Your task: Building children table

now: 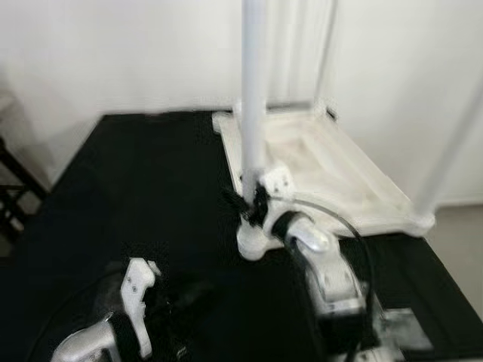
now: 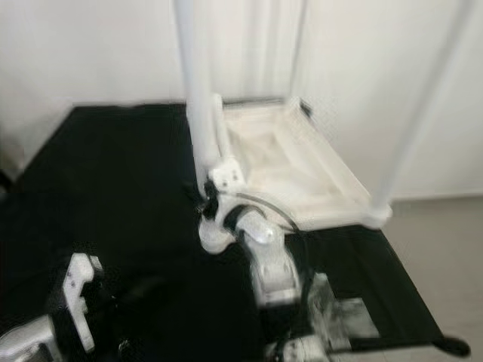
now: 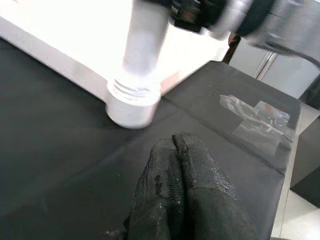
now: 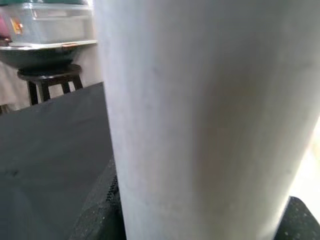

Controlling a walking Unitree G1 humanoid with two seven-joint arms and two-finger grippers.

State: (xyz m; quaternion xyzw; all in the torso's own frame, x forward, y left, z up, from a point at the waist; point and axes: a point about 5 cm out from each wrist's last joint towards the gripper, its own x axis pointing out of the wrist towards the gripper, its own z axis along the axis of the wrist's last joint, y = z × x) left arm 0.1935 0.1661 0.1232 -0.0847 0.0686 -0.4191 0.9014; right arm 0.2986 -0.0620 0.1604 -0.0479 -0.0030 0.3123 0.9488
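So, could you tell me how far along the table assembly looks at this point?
Mostly done, apparently: the white tabletop lies upside down on the black mat, with legs standing at its corners. In hand: the right claw grips the near leg above its threaded socket. The left claw is shut, idle. Left: final tightening, flipping upright.

White table leg (image 4: 210, 120) stood upright, very close to my right wrist camera. Black fingers (image 4: 97, 210) pressed against leg on both sides, one at 7 o'clock, other at 5 o'clock. Black mat (image 4: 50, 145) lay at 9 o'clock. Dark stool (image 4: 47, 82) stood at 10 o'clock, bearing clear container (image 4: 50, 25) at 11 o'clock.
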